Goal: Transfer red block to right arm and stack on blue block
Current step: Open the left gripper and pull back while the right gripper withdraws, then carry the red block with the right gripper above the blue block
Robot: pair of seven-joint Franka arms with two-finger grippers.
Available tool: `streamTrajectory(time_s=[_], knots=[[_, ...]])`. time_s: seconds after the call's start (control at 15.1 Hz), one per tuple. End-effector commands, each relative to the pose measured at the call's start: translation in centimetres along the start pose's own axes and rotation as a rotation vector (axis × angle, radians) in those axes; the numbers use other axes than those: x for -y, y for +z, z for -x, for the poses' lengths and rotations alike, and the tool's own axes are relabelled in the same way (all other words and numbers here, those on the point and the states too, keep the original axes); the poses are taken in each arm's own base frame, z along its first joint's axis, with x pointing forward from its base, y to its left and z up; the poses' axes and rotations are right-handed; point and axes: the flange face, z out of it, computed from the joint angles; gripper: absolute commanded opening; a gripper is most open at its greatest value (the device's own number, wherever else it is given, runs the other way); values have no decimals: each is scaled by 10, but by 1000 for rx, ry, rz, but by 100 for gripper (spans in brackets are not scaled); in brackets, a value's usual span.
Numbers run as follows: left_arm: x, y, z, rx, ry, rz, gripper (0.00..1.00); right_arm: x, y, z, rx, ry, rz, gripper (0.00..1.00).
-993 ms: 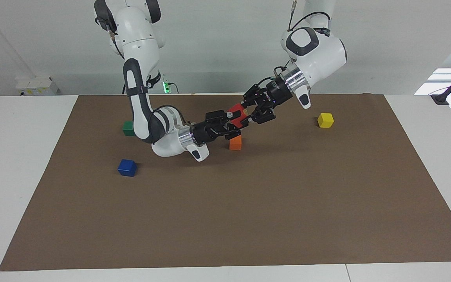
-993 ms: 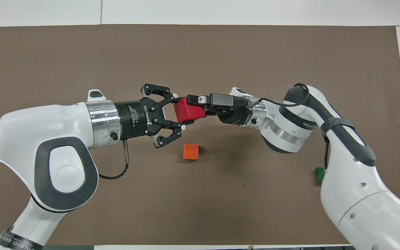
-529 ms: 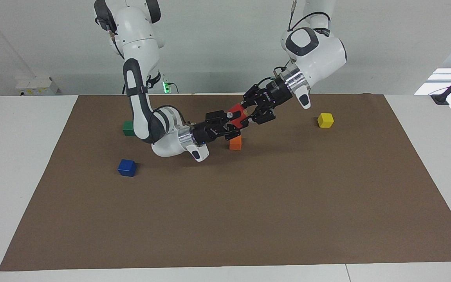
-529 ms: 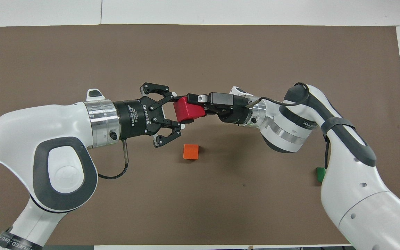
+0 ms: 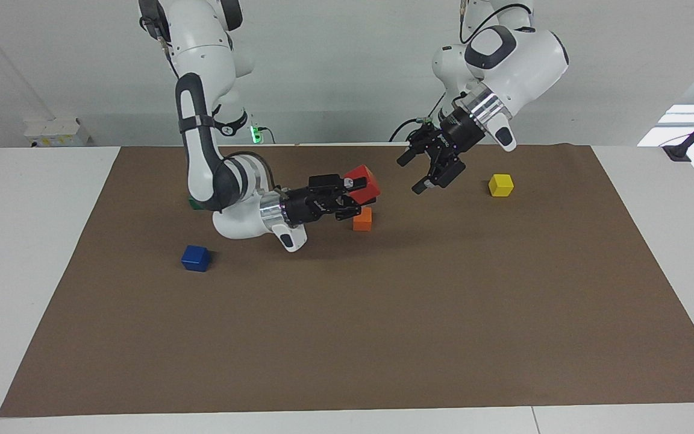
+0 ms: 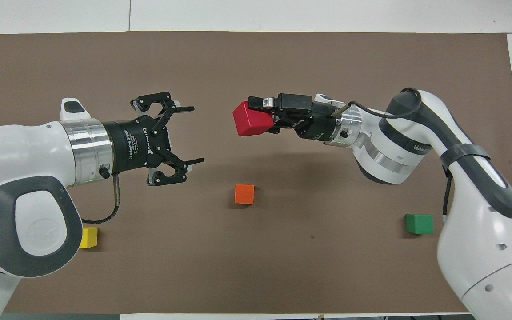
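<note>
The red block (image 5: 363, 182) (image 6: 249, 119) hangs in the air over the mat above the orange cube, and my right gripper (image 5: 352, 196) (image 6: 258, 116) is shut on it. My left gripper (image 5: 410, 176) (image 6: 194, 133) is open and holds nothing, a clear gap away from the block toward the left arm's end. The blue block (image 5: 196, 258) sits on the mat toward the right arm's end, alone and untouched. In the overhead view the right arm hides it.
An orange cube (image 5: 362, 219) (image 6: 244, 194) lies on the brown mat (image 5: 383, 337) under the held block. A yellow cube (image 5: 500, 185) (image 6: 89, 237) sits toward the left arm's end. A green cube (image 6: 419, 223) lies near the right arm's base.
The left gripper opened, let go of the red block and drew back toward its own end. The right gripper kept the block and shifted slightly toward its own end.
</note>
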Motion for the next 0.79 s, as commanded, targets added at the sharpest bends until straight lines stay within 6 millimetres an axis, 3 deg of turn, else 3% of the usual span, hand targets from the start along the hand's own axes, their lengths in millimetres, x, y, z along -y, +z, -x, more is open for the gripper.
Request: streamTrajectory(time_s=[0.0, 0.13, 0.26, 0.4, 0.6, 0.73], knots=[[-13, -20, -38, -140, 101, -24, 100, 40, -29, -10, 8, 27, 97, 0], [-23, -43, -73, -234, 160, -62, 100, 73, -40, -12, 33, 42, 227, 0], [-31, -56, -92, -288, 304, -100, 100, 119, -51, -15, 5, 27, 416, 0], [-37, -72, -114, -363, 474, -162, 100, 149, -57, -13, 7, 16, 569, 0], [-48, -88, -145, -449, 708, -281, 100, 186, -93, -18, -24, -45, 799, 0], [-76, -84, -157, -447, 766, -394, 100, 206, -120, -21, -38, -93, 958, 0]])
